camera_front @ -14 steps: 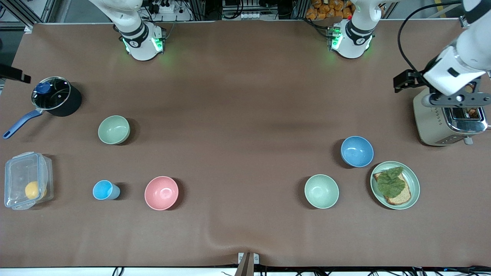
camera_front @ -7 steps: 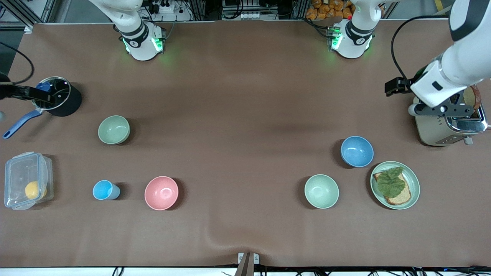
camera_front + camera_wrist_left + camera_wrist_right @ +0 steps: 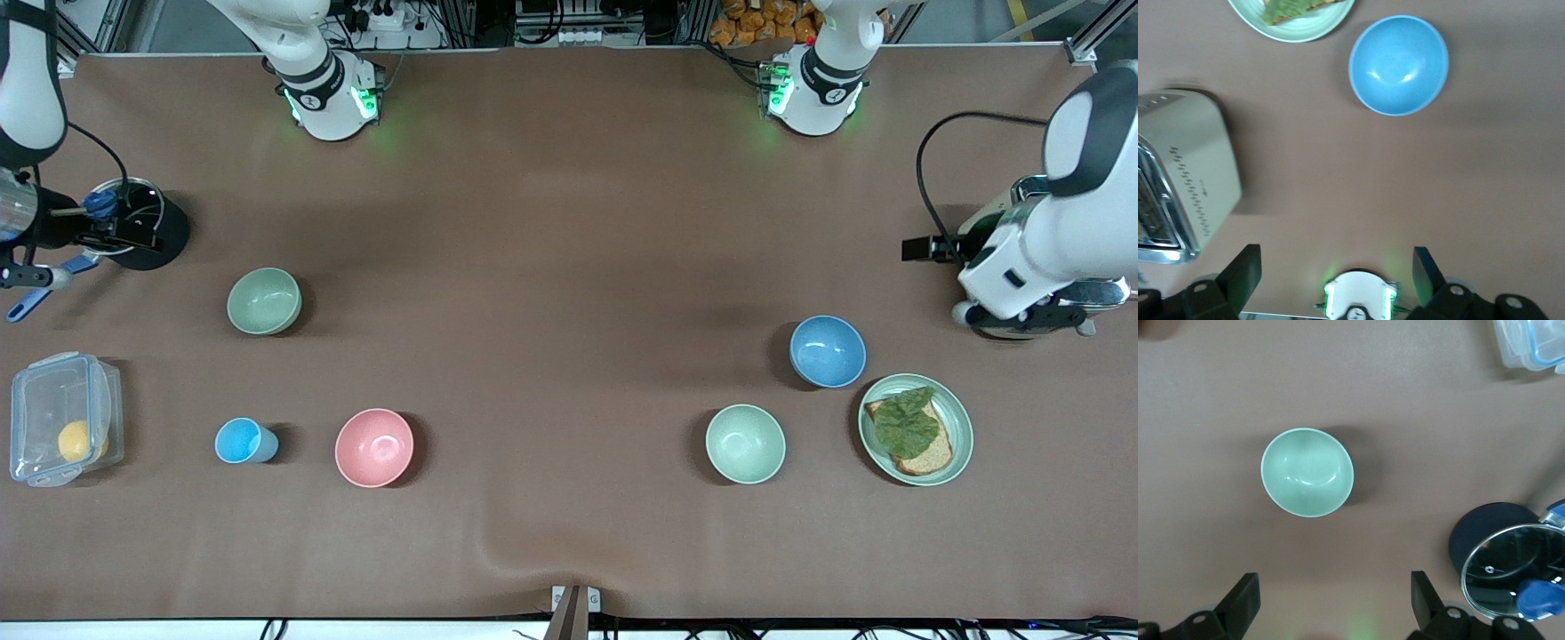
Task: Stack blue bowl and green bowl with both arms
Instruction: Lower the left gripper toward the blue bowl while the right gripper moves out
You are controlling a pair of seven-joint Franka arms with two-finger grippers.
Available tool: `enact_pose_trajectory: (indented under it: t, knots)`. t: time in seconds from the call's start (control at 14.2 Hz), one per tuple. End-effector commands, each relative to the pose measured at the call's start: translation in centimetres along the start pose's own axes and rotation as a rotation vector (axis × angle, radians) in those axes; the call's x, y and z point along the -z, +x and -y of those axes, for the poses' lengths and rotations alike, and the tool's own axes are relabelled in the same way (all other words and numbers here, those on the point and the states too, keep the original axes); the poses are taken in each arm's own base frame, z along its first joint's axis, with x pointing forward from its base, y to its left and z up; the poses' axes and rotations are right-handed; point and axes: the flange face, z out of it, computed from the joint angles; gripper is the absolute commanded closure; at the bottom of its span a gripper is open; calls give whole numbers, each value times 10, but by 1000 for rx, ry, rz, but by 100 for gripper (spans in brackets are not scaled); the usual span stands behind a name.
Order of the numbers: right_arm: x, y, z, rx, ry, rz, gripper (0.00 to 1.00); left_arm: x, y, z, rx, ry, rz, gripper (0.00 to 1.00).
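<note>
- Surface: a broad brown matte table covering (image 3: pixel 569 222), with a slight ridge at its camera-side edge; racks, cables and power strips line the base side.
- Change noted: over the last second the left arm has swung down from above the cream metal toaster (image 3: pixel 1185 177) toward the camera side, now covering most of it in the front view; the right arm has come in from the table's end to hang over the black saucepan with glass lid and blue handle (image 3: pixel 133 227).
- Left gripper (image 3: pixel 1337 280): over the table between the toaster and the left base, fingers spread wide, holding nothing.
- Right gripper (image 3: pixel 1331 603): by the saucepan, fingers likewise released and empty.
- Round medium-blue bowl (image 3: pixel 828 351): upright toward the left arm's end, just beside the wide green plate with bread and lettuce (image 3: pixel 958 418).
- Round pale sage-green bowl (image 3: pixel 264 301): upright toward the right arm's end, nearer the camera than the saucepan.
- Mint bowl with whiter inside (image 3: pixel 745 444): nearer the camera than the blue bowl.
- Pink bowl (image 3: pixel 374 447), small light-blue cup (image 3: pixel 244 441) and clear lidded box holding a yellow fruit (image 3: pixel 62 418): in a row nearest the camera, at the right arm's end.
</note>
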Motion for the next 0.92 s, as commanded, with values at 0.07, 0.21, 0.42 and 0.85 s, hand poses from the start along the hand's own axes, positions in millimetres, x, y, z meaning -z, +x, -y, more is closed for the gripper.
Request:
enact_pose_trajectory:
  t: [0.07,0.21,0.42,0.85]
  knots:
    - [-32,-14,-5,-11,20,-49,0,-13,40,-49,-49,137,-7,0]
    - [-46,-14,-6,-14,15,-70,0,-24,64,-45,-26,116,-14,0]
    - [-64,-15,-6,-15,10,-88,0,-39,84,-33,-17,81,-37,0]
    - [-73,-15,-7,-7,7,-97,0,-77,101,-49,-38,-58,42,0]
